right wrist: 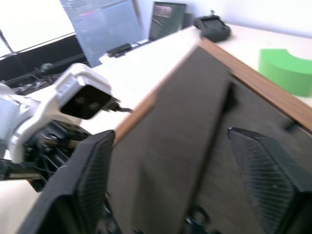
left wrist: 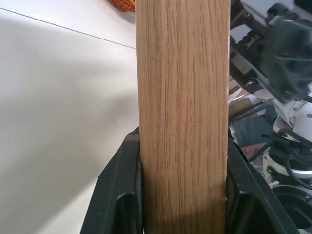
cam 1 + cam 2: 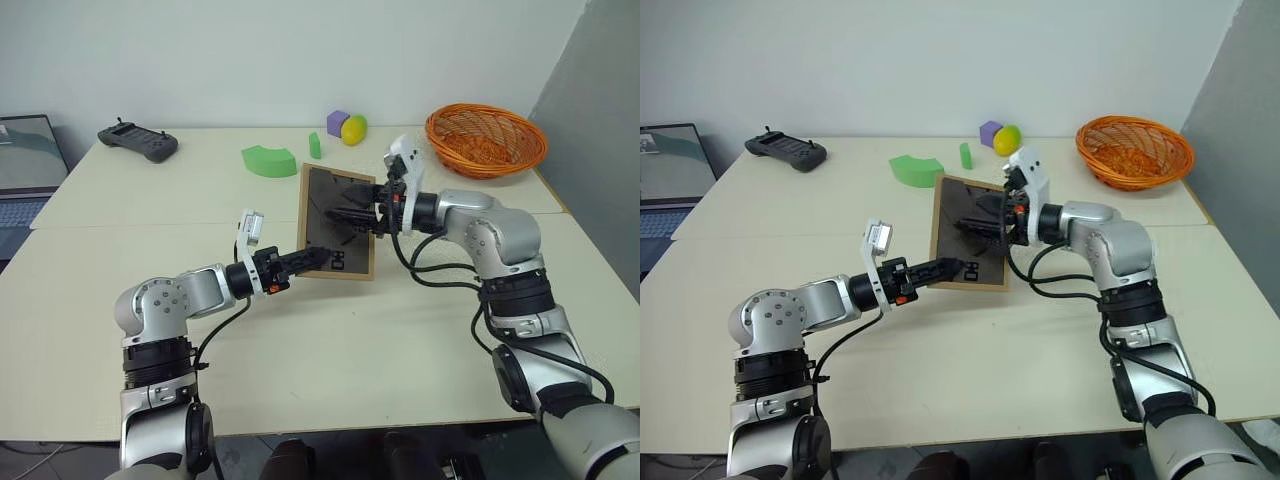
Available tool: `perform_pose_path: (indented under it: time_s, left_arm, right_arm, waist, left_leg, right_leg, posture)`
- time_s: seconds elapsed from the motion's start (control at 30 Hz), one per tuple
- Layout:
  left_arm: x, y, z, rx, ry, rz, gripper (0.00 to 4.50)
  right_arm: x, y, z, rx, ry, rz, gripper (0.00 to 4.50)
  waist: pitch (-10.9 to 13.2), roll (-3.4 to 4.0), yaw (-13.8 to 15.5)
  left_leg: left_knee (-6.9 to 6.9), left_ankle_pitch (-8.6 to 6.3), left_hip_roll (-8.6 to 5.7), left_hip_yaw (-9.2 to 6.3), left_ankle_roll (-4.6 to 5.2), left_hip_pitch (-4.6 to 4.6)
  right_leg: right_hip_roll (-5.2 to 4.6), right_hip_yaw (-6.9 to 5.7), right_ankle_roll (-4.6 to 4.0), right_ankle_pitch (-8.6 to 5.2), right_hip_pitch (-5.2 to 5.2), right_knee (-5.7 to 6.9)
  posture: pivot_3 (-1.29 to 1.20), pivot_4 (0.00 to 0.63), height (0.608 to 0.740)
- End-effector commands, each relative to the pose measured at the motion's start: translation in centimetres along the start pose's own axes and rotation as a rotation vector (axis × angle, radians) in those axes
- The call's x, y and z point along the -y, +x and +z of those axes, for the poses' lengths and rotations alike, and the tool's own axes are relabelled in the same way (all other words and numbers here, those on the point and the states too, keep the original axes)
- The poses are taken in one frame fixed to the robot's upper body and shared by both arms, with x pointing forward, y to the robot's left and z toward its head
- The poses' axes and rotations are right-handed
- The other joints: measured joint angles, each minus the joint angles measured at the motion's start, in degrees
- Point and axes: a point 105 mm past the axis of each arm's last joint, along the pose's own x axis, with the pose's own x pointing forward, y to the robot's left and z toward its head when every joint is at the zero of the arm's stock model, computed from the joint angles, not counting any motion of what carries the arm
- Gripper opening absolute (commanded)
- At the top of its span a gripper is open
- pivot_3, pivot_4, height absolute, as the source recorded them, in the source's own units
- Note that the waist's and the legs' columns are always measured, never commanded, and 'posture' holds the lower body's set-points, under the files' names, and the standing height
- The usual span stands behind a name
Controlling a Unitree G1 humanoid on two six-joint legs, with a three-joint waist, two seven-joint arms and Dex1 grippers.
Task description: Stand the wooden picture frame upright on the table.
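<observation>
Wooden picture frame (image 3: 338, 222) | pinched in left gripper (image 3: 312, 259) jaws | right gripper (image 3: 372, 217) jaws spread at back panel

Light oak grain is seen on the frame (image 3: 338, 222), with a dark grey-brown back. The surface (image 3: 330, 340) is pale cream. An orange weave is shown by the basket (image 3: 486, 140), and the blocks (image 3: 268, 160) are coloured green, purple, yellow.

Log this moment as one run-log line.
left gripper: shut on wooden picture frame lower edge | right gripper: open at frame's back | frame: off the table, back toward camera | upright: not yet
</observation>
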Motion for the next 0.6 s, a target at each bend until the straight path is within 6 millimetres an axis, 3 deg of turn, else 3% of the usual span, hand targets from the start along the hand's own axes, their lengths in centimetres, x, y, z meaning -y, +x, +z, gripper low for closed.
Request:
perform_pose_path:
  time_s: [0.03, 0.2, 0.43, 0.6]
  left_arm:
    - [2.0, -0.3, 1.6, 0.042, 0.083, -0.067, 1.29]
    - [1.8, -0.6, 1.8, 0.045, 0.082, -0.058, 1.29]
    - [1.7, -0.8, 1.9, 0.045, 0.076, -0.057, 1.29]
    - [2.1, -1.3, 1.5, 0.023, 0.048, -0.077, 1.29]
  right_arm:
    - [-3.3, -0.1, 1.7, 0.049, -0.048, 0.155, 4.31]
    - [-4.2, -1.9, 1.4, 0.041, -0.039, 0.198, 4.31]
    - [-2.7, -4.5, 0.4, 0.015, -0.033, 0.09, 4.31]
    - [-0.6, -7.1, -2.1, -0.079, -0.251, -0.038, 4.31]
  waist:
    - [0.0, 0.0, 0.1]
    - [0.0, 0.0, 0.14]
    - [0.01, -0.01, 0.07]
    - [0.01, -0.02, 0.26]
  left_leg:
    - [0.0, 0.0, 0.0, -0.01, 0.0, -0.04]
    - [0.0, 0.0, -0.01, -0.02, 0.0, -0.04]
    - [-0.01, -0.04, 0.0, -0.02, 0.08, -0.03]
    - [0.0, -0.11, -0.01, -0.01, 0.19, -0.05]
  right_leg:
    - [0.0, -0.02, 0.0, 0.0, -0.02, 0.0]
    - [-0.02, -0.03, 0.0, 0.0, -0.02, -0.02]
    - [-0.01, -0.02, 0.0, 0.0, -0.02, -0.01]
    - [-0.02, -0.03, 0.0, 0.0, 0.0, -0.04]
  posture:
    - [0.0, 0.15, 0.74]
    - [0.0, 0.15, 0.74]
    - [0.0, 0.15, 0.74]
    - [0.0, 0.15, 0.74]
